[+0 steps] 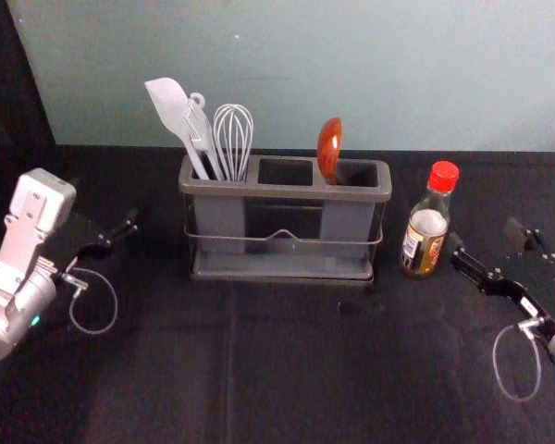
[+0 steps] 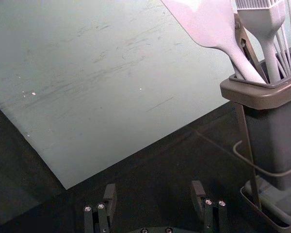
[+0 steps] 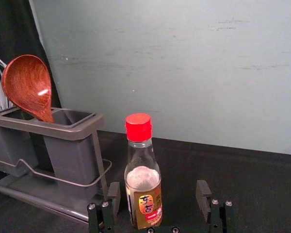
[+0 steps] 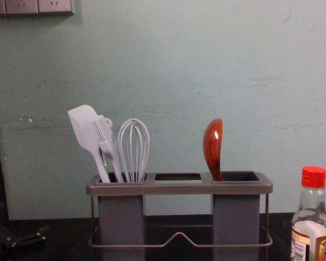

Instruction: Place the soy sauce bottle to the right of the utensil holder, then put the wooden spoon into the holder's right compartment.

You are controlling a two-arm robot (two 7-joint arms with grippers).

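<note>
Upright to the right of the grey utensil holder (image 1: pixel 287 192) stands the red-capped soy sauce bottle (image 1: pixel 425 231). The wooden spoon (image 1: pixel 329 146) is bowl up, its handle down in the right compartment, against that compartment's left edge in the chest view. My right gripper (image 1: pixel 489 244) is raised, just right of the bottle and not holding it; in the right wrist view the right gripper (image 3: pixel 158 194) is open, with the bottle (image 3: pixel 144 194) showing between its separated fingers. My left gripper (image 1: pixel 97 233) is left of the holder; the left wrist view shows the left gripper (image 2: pixel 154 194) open and holding nothing.
A white spatula (image 4: pixel 88 133), a brush (image 4: pixel 104 138) and a whisk (image 4: pixel 133 149) stand in the holder's left compartment. The pale wall (image 4: pixel 174 65) rises behind the black-covered table (image 1: pixel 287 370). A wire rail (image 4: pixel 179 237) runs along the holder's front.
</note>
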